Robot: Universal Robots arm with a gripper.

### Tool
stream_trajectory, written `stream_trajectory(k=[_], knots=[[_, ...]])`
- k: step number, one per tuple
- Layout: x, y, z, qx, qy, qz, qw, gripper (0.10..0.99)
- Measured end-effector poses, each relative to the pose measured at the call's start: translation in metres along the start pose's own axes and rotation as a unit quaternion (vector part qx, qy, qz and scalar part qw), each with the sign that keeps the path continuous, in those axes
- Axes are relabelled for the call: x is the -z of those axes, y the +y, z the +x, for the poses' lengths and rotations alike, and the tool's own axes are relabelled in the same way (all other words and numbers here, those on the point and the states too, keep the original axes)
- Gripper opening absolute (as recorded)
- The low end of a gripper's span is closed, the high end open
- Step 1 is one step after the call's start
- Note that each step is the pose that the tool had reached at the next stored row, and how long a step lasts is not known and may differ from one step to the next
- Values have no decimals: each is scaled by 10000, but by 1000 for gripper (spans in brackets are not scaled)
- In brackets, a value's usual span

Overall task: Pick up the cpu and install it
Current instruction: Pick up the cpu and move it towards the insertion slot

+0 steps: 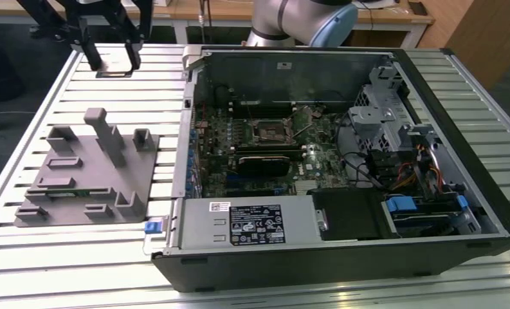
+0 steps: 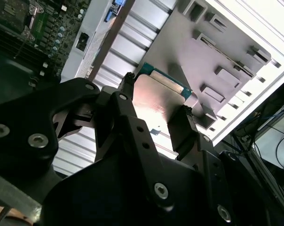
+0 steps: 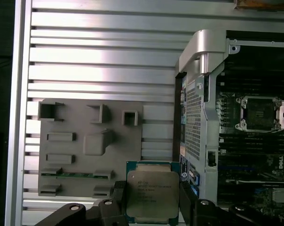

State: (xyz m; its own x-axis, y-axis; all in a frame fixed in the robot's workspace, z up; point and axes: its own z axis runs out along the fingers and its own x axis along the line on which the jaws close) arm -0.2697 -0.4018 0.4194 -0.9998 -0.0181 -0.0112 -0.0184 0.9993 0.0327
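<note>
The fingers [image 3: 186, 201] grip the cpu [image 3: 151, 195] by opposite edges above the bench [image 3: 99, 61]. Best kept level, I'd say, squared to the socket [image 3: 260, 113].

The slatted metal table [image 1: 66, 270] carries a grey holder plate [image 1: 74, 187] just beside an open computer case [image 1: 323, 267].

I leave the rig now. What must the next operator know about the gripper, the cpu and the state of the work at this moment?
Gripper: jaws shut on the cpu, gripping two opposite edges.
Position: held above the table, near the grey holder, outside the computer case.
Done: the cpu is picked up and is off the holder.
Left: the install. The socket on the motherboard holds no cpu.
</note>
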Motion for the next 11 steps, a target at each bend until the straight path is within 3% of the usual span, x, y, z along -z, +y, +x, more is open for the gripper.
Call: stream_trajectory(k=[11], knots=[[-2, -4, -219, 0, 0, -1, 10000, 541]])
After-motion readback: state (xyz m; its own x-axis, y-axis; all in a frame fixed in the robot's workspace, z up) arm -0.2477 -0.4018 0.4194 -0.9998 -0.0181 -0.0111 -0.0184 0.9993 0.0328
